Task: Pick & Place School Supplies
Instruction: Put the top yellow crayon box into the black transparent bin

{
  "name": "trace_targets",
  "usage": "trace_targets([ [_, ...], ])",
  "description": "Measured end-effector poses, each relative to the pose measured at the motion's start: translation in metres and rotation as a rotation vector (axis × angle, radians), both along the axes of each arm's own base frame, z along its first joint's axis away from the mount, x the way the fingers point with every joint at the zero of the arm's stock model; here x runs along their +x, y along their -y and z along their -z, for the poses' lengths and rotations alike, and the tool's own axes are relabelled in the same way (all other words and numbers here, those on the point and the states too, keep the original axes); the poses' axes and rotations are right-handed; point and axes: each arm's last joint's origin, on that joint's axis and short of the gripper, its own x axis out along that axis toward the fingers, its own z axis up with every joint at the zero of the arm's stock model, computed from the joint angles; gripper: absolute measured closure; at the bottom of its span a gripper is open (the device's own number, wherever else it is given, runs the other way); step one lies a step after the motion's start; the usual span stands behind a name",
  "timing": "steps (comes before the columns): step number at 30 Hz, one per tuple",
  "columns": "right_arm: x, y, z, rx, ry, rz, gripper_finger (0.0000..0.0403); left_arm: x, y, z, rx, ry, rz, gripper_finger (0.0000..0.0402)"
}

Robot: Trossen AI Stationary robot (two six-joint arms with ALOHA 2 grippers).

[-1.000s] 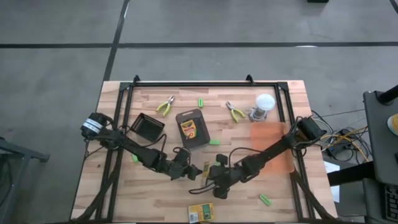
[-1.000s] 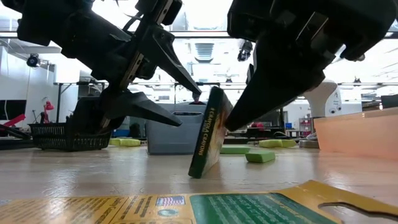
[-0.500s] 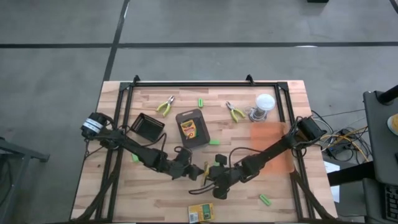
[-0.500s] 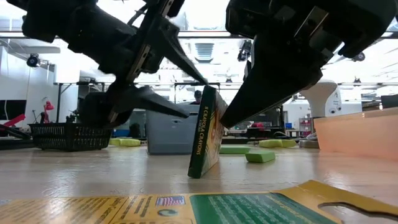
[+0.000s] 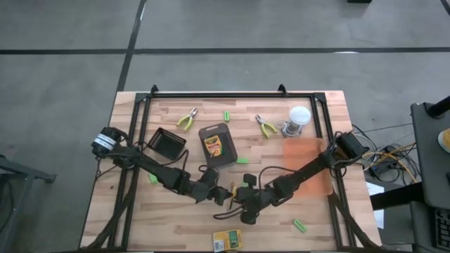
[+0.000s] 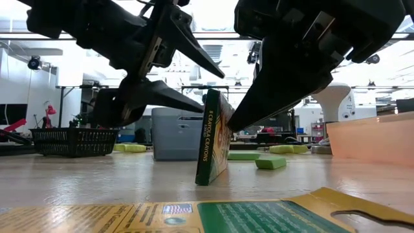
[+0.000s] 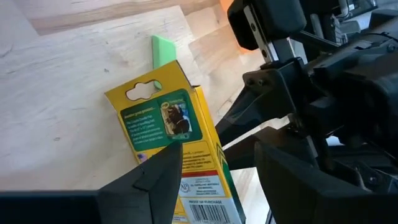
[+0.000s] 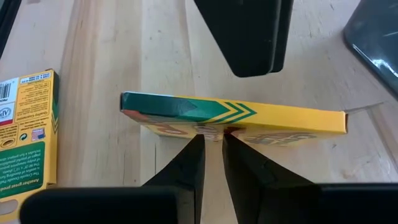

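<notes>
From above, you have both arms meeting mid-table over the flat yellow-and-green cardboard crayon box (image 5: 229, 191) standing on edge between the left gripper (image 5: 214, 191) and the right gripper (image 5: 241, 196); the dark grey rectangular plastic tray (image 5: 219, 135), already holding another box, lies beyond them. At table height, your right gripper (image 6: 240, 120) props the box (image 6: 213, 137) from its far side, probably to keep it upright for a handover, while the left gripper (image 6: 206, 84) straddles its top with fingers spread. Past the left fingers, the box face (image 7: 166, 134) sits between them, not yet pinched. Your right fingers are nearly closed, tips against the box's side (image 8: 236, 118). Since a second ago, the left gripper has advanced over the box, which now stands straighter.
</notes>
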Motion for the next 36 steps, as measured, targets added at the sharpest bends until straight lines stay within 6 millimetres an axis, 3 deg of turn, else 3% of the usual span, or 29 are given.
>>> trace_targets([
  [17,0.002,-0.001,-0.002,-0.001,0.031,-0.015,0.0346,0.0,-0.006,0.004,0.02,-0.04,-0.016,0.0195],
  [26,0.003,-0.001,-0.003,-0.006,0.042,-0.024,0.0346,0.005,-0.007,0.017,0.01,-0.051,-0.02,0.0195],
  [36,0.003,-0.001,-0.003,-0.009,0.043,-0.027,0.0346,0.01,-0.005,0.012,0.007,-0.033,0.003,0.0195],
])
